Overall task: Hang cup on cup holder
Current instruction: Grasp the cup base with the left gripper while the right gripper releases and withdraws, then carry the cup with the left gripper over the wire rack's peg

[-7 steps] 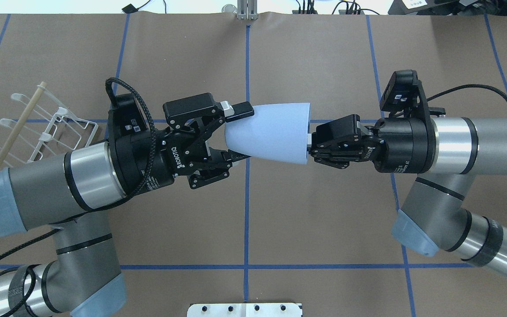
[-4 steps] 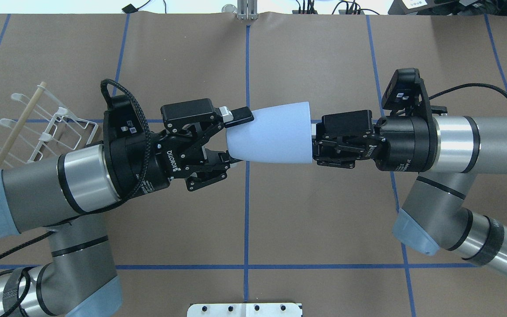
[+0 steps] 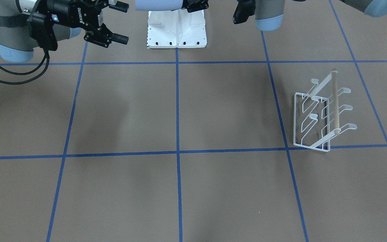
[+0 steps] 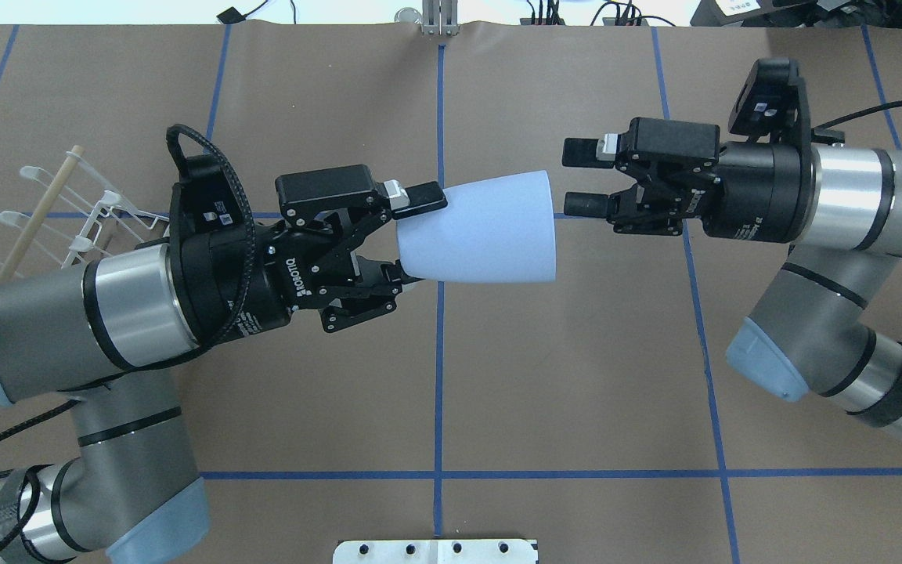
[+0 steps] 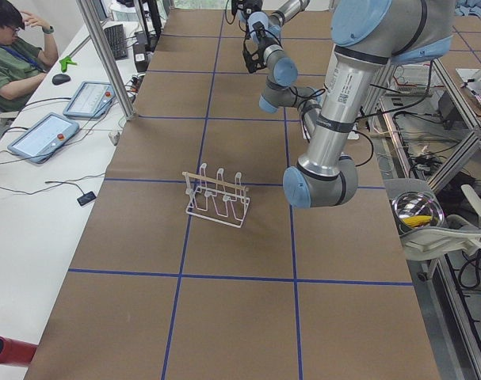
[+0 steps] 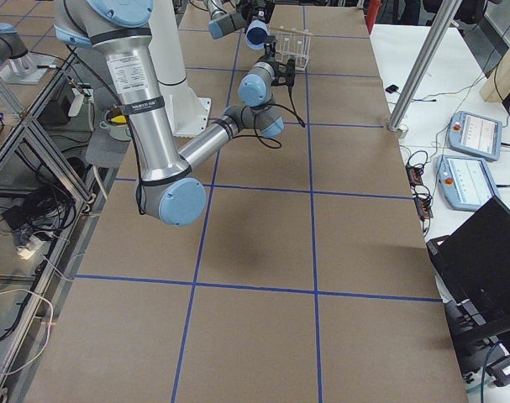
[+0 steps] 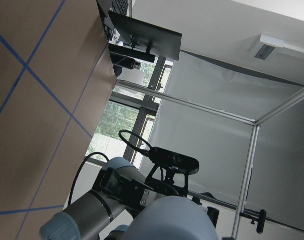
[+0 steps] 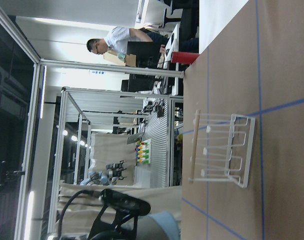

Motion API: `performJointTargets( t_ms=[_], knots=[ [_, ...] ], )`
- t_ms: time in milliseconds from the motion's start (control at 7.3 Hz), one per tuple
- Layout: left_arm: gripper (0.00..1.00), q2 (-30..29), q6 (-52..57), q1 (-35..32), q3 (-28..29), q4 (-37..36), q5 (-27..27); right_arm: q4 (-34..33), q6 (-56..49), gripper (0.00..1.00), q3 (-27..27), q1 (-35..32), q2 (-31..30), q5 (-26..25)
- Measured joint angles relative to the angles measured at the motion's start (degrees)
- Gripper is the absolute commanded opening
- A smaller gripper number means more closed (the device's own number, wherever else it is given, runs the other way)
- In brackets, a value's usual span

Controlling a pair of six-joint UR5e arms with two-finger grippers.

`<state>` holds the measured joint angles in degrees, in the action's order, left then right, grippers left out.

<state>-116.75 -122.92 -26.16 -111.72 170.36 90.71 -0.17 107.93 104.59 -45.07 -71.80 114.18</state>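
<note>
The light blue-grey cup (image 4: 482, 229) lies on its side in the air above the table's middle, its wide rim toward the right arm. My left gripper (image 4: 418, 235) is shut on the cup's narrow base end. My right gripper (image 4: 570, 178) is open and empty, just right of the rim and apart from it. In the front-facing view the cup (image 3: 158, 4) sits at the top edge, with the open right gripper (image 3: 123, 23) on its left. The white wire cup holder (image 4: 91, 227) stands on the table at the far left, partly hidden by my left arm, and shows whole in the front-facing view (image 3: 321, 117).
A white base plate (image 4: 435, 551) sits at the table's near edge. Blue tape lines cross the brown table cover. An operator (image 5: 10, 47) sits at a side desk with tablets, beyond the table's far edge.
My right gripper let go of the cup's rim, opened and drew back to the right and farther away. My left gripper kept the cup and shifted slightly left.
</note>
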Motion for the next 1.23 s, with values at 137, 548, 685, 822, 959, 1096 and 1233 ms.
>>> performJointTargets(
  t_ms=[137,548,685,822,959,1096,1233],
  knots=[
    [0.0,-0.1,0.9,-1.6,-0.1,-1.2,0.2,-3.7,-5.8,1.0,-1.0,-2.5,-0.9,0.1],
    [0.0,-0.4,12.1,-4.7,-0.4,-11.2,0.3,-19.3,-31.4,1.0,-2.5,-11.1,-7.4,4.9],
    [0.0,-0.6,15.3,-5.6,-1.2,-16.9,0.5,-27.3,-40.0,1.0,-3.1,-14.5,-8.4,7.7],
    [0.0,-0.7,18.7,-7.4,-2.8,-24.1,1.7,-36.3,-48.0,1.0,-3.5,-17.5,-8.6,9.9],
    [0.0,-0.7,23.1,-10.4,-4.8,-33.1,5.1,-45.9,-56.7,1.0,-3.6,-20.0,-8.8,11.6],
    [0.0,-0.8,28.4,-14.1,-6.1,-42.5,9.8,-56.0,-66.5,1.0,-3.6,-22.7,-9.1,13.3],
    [0.0,-0.9,34.2,-17.5,-6.7,-50.7,13.6,-66.6,-76.5,1.0,-3.6,-25.6,-9.3,14.7]
  ],
)
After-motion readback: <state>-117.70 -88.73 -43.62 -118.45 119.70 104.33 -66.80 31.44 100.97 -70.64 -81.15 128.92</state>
